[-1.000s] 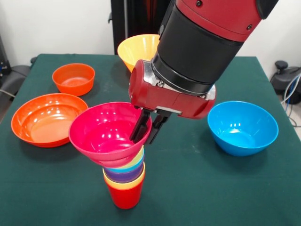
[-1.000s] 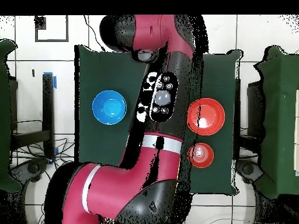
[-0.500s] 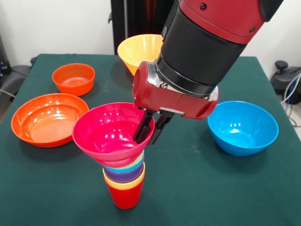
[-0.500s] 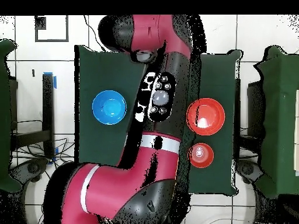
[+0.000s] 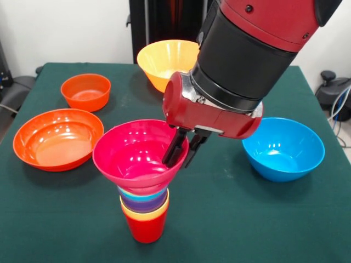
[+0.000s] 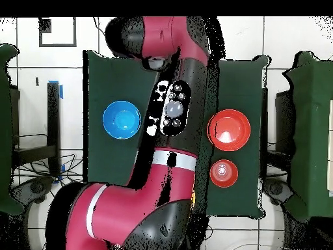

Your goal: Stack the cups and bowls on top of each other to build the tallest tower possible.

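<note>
Front view: tool apparently pinches magenta-pink bowl over tower.

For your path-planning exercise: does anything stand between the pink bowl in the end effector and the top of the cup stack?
Nothing visible does. The end effector pinches the pink bowl's rim, and the bowl is still held over the cup stack, slightly tilted. The other bowls lie well aside; the nearest, the large orange bowl, is off to one side.
</note>
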Tool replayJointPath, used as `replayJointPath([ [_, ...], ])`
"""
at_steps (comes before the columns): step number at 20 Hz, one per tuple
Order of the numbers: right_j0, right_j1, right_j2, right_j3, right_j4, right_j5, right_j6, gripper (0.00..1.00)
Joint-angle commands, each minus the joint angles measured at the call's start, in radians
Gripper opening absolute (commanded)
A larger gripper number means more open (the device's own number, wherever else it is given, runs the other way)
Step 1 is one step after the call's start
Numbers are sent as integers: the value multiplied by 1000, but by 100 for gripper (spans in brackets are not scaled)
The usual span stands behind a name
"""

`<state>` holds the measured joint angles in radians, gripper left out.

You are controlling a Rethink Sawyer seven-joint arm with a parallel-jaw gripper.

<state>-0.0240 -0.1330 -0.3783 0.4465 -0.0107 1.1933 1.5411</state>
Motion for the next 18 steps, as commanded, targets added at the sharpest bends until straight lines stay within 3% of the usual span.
replayJointPath([
  [1,23,17,31,140,-85,41,-101,0],
  [18,26,-52,39,333,-117,-71,-95,0],
])
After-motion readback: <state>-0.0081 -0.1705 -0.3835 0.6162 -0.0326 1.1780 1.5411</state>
